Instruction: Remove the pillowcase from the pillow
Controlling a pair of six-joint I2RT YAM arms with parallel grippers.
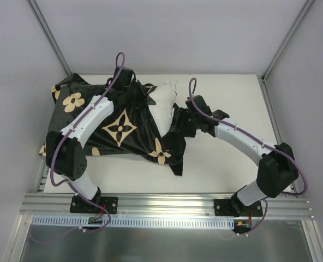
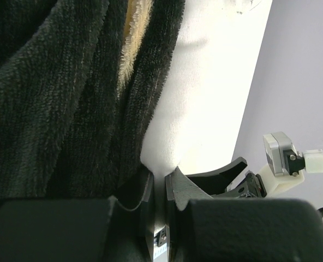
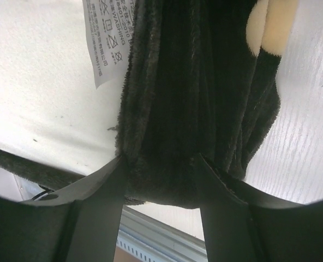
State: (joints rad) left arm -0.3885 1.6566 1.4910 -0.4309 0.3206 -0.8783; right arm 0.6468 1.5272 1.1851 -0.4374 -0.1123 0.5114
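The black pillowcase [image 1: 104, 139] with tan flowers lies over the left half of the table, bunched around the white pillow [image 1: 162, 103], which pokes out at its right end. My left gripper [image 1: 142, 94] is at the pillow's exposed end, and in the left wrist view it [image 2: 160, 173] is shut on a pinch of white pillow [image 2: 205, 82] beside the dark pillowcase [image 2: 52, 98]. My right gripper [image 1: 179, 124] is half open around a thick bunch of pillowcase [image 3: 189, 82] at its open edge; the fabric fills the gap between the fingers [image 3: 160, 164]. The pillow [image 3: 41, 98] shows at the upper left there.
A white care label [image 3: 109, 38] hangs on the pillow by the pillowcase edge. The white table [image 1: 221, 174] extends to the right and front. An aluminium rail [image 1: 167, 203] runs along the near edge. Frame posts and grey walls enclose the back and sides.
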